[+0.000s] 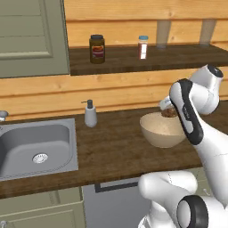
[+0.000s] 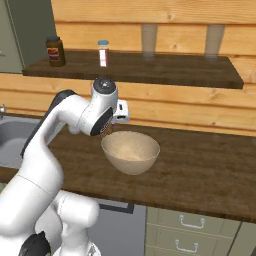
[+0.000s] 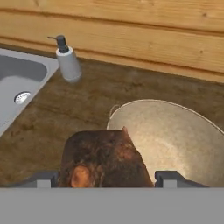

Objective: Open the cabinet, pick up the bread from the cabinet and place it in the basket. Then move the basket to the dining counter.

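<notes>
Bread (image 3: 103, 159) is gripped between the closed fingers of the hand (image 3: 105, 179), held above the surface (image 1: 116, 147) at the basket's (image 3: 175, 135) near-left rim, not yet over its hollow. For a clean drop, the hand should be carried further over the paler middle and lowered before the fingers are parted. Beyond, a soap bottle (image 3: 68, 61) stands beside the sink (image 3: 19, 81).

The white arm bends forward at the elbow, its fingers (image 3: 175, 178) clamped on either side of a held load.
</notes>
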